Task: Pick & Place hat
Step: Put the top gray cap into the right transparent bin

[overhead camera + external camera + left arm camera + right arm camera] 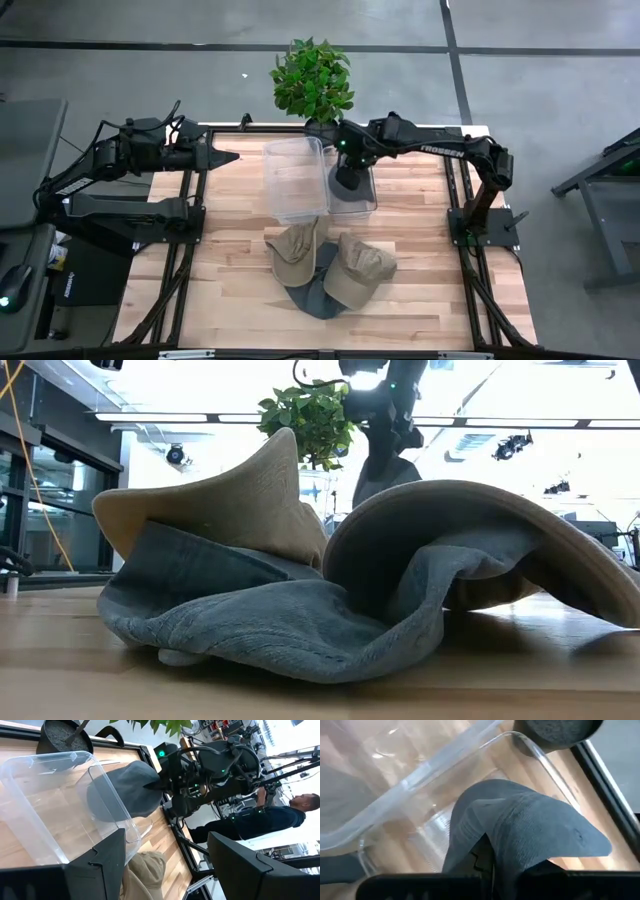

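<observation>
Waiting at the far left of the tabletop [230, 300], the left arm stretches toward the middle with its left pincer [226, 157] released, the two dark fingers [95, 865] spread wide apart in its wrist view and holding nothing; it sits clear of the work, probably so the other arm has room. Just right of it stand two clear plastic bins side by side at the far middle, the left bin [293, 180] bare inside and the right bin [352, 190] taking the load. Nearer, at the middle of the tabletop, lies a heap of hats: a tan hat on the left [293, 248], a tan cap on the right [360, 265] and a grey denim hat [318, 293] crumpled beneath them, which the low view shows as soft, folded cloth with the tan brims propped up on it. These look to be the ones not yet moved. Over the right bin, the right pincer [347, 176] reaches in from the far right, clenched on a dark grey hat [520, 830]; its wrist view shows the cloth pinched at a fold and draping over the fingers in a limp peak. That hat hangs inside or just above the right bin, close to the wall shared with the left bin, so the step in hand seems to be lowering it for release. A potted plant [312, 78] stands just beyond the bins at the far edge.
</observation>
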